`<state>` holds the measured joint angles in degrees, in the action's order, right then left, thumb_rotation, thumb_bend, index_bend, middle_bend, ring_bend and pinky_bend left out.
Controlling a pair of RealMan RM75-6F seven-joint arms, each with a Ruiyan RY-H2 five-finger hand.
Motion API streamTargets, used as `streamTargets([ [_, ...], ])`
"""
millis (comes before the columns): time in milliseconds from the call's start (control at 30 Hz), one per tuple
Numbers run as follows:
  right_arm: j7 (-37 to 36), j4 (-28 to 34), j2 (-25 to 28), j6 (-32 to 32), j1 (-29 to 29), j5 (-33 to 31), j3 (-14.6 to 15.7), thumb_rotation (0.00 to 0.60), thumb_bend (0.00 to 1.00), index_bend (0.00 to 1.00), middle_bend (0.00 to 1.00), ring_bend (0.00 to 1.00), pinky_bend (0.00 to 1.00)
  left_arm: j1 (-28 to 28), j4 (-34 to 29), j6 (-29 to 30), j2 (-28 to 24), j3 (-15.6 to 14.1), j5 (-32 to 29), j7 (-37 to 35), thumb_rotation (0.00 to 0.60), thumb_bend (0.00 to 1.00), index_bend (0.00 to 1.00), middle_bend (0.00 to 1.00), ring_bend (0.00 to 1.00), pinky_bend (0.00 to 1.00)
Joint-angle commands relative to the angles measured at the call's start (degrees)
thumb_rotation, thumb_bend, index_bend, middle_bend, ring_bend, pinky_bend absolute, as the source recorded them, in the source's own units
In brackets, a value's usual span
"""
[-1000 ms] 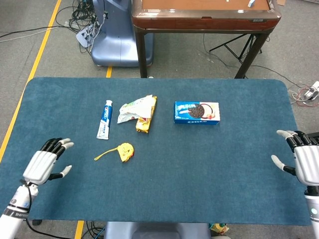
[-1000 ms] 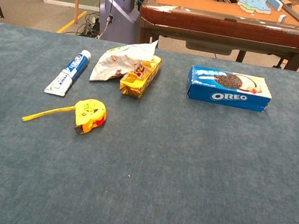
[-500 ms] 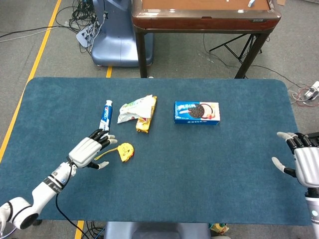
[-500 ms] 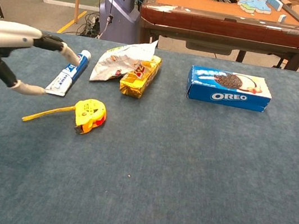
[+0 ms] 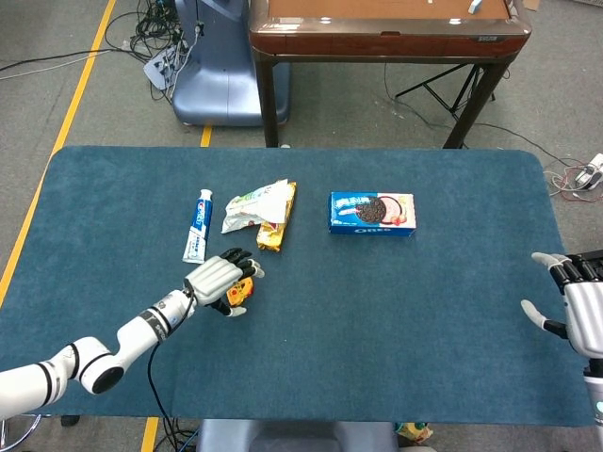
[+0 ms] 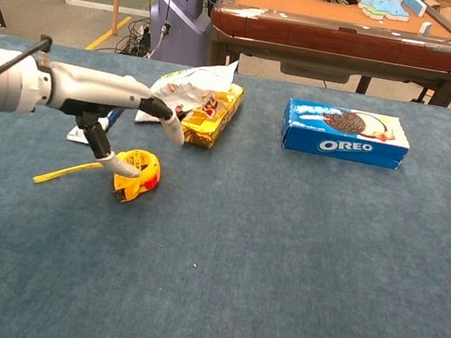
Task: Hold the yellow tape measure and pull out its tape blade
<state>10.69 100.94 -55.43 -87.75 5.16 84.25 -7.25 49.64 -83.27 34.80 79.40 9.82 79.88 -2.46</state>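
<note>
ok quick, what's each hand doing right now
Left hand: open, fingers spread over the yellow tape measure, not gripping it.
Right hand: open, holding nothing.

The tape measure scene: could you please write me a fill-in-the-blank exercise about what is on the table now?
1. The hand over the tape measure is the robot's ____ hand.
2. The box carries the brand name ____.
3. The toothpaste tube lies on the ____ tablecloth.
4. The right hand holds ____.

Missing words: left; OREO; blue; nothing
</note>
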Motion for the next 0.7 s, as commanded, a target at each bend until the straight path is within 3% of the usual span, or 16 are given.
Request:
streamTargets([
  [33, -0.4, -0.3, 0.1, -0.2, -0.2, -0.1, 0.1, 0.600, 0.27, 0.29, 0.34, 0.28, 0.41, 2.3, 2.5, -2.8, 2.1, 0.0, -3.4, 2.5, 0.590, 0.23, 0.23, 0.19, 0.00, 0.00],
  [267, -1.3, -1.1, 0.1, -0.5, -0.6, -0.4, 0.1, 0.600, 0.27, 0.29, 0.34, 0.28, 0.41, 4.9, 5.2, -6.4, 3.4, -1.1, -10.8, 7.0, 0.536, 0.21, 0.23, 0.21, 0.00, 0.00],
  [500, -1.7, -1.6, -0.2, -0.3, -0.5, -0.3, 0.1, 0.600, 0.27, 0.29, 0.34, 0.28, 0.41, 6.8, 6.5, -7.8, 3.4, -3.2, -17.0, 11.1, 0.522, 0.21, 0.24, 0.22, 0.00, 0.00],
  [700, -1.3, -1.7, -0.8, -0.1, -0.3, -0.1, 0.1, 0.600, 0.27, 0.29, 0.34, 0.28, 0.41, 7.2, 4.5, -7.1, 1.5, -5.1, -21.1, 13.0, 0.504, 0.21, 0.25, 0.25, 0.00, 0.00],
])
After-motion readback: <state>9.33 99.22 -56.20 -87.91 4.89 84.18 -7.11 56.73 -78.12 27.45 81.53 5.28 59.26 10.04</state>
